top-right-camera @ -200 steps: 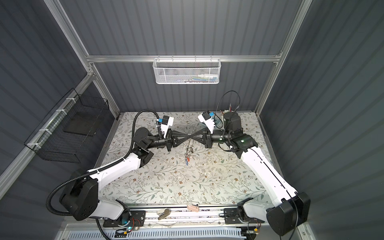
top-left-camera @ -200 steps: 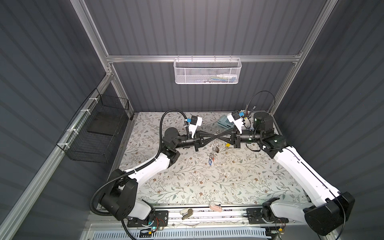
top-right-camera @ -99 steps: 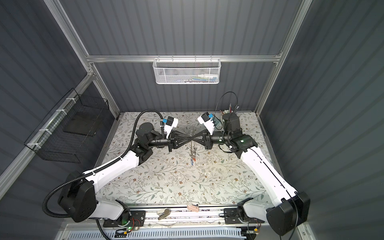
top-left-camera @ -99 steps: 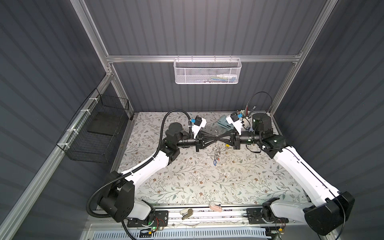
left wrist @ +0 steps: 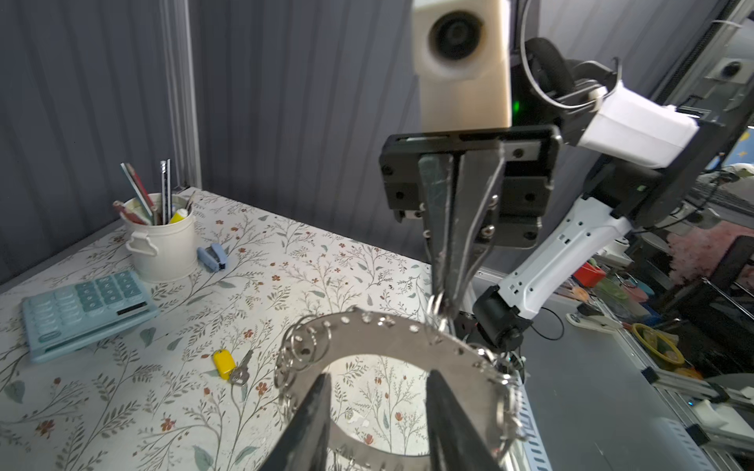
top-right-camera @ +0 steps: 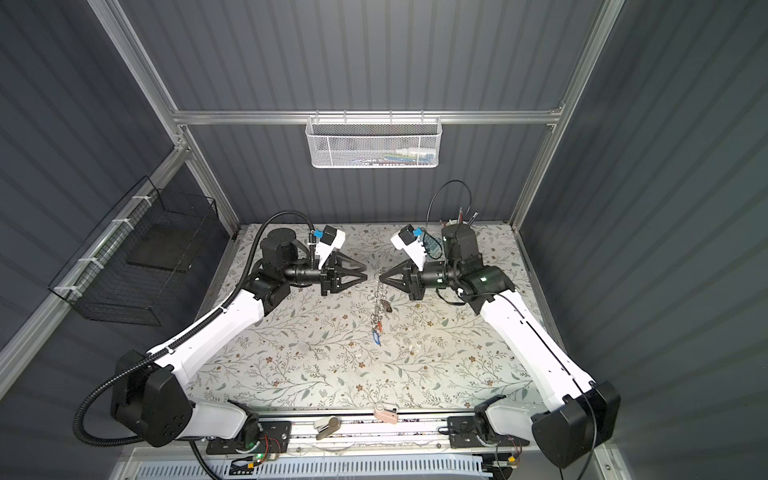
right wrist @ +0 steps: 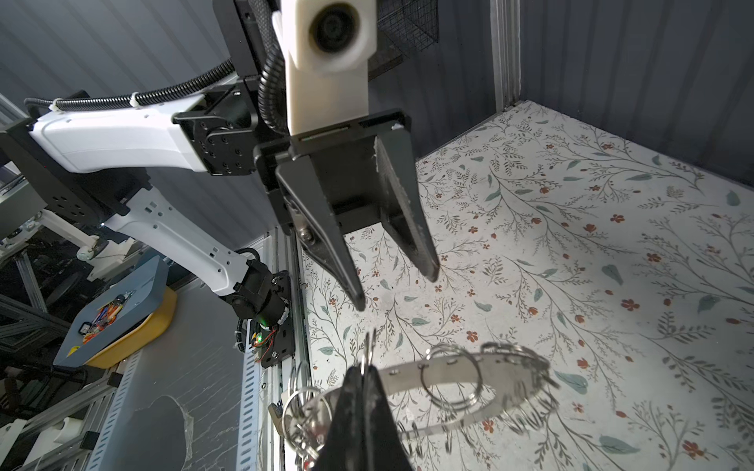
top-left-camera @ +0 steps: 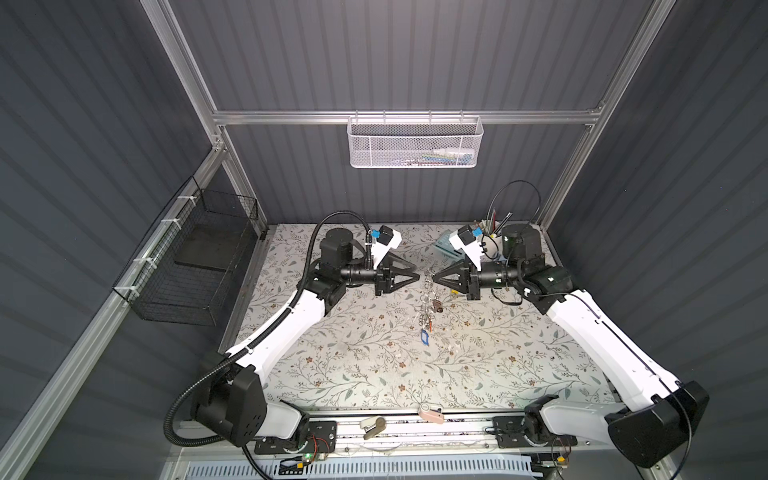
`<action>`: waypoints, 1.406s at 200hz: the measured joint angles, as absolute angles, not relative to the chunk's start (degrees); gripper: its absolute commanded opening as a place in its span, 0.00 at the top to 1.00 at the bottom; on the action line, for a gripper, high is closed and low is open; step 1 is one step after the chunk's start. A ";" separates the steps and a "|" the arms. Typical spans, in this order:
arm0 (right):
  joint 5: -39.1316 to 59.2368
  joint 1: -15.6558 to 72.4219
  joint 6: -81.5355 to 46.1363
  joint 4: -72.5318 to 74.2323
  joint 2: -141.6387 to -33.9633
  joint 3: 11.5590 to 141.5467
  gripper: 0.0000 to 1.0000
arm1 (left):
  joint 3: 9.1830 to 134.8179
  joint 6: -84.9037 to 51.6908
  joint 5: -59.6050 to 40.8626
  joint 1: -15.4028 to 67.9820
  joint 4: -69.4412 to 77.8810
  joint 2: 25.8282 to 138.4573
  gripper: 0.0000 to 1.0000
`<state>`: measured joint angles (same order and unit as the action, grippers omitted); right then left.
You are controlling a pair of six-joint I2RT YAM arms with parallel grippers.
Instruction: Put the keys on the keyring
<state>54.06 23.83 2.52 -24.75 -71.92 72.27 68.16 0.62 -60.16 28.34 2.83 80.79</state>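
Keyring [left wrist: 391, 340] hangs from right hand [left wrist: 442, 299], pinched shut on it; left hand [right wrist: 395, 290] now spread, backed off.

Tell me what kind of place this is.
Probably a robot test cell in a lab, dressed as a desk: aluminium frame with grey panel walls, left arm and right arm mounted on a front rail, floral tabletop bearing a calculator and pen pot.

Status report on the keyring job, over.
Left gripper open, apart from keyring. Right gripper shut on keyring loop, ring hanging. Yellow-tag key loose on table.
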 measured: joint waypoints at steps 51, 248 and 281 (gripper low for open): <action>54.00 24.95 4.97 -27.44 -72.60 72.44 1.00 | 75.57 14.44 -64.34 28.34 -12.29 81.67 0.61; 54.24 26.15 6.28 -28.58 -72.84 72.44 1.00 | 81.71 20.86 -65.54 32.60 -23.35 87.26 0.90; 54.24 26.20 6.26 -28.58 -72.84 72.44 1.00 | 81.71 21.41 -65.12 32.67 -24.64 87.26 0.80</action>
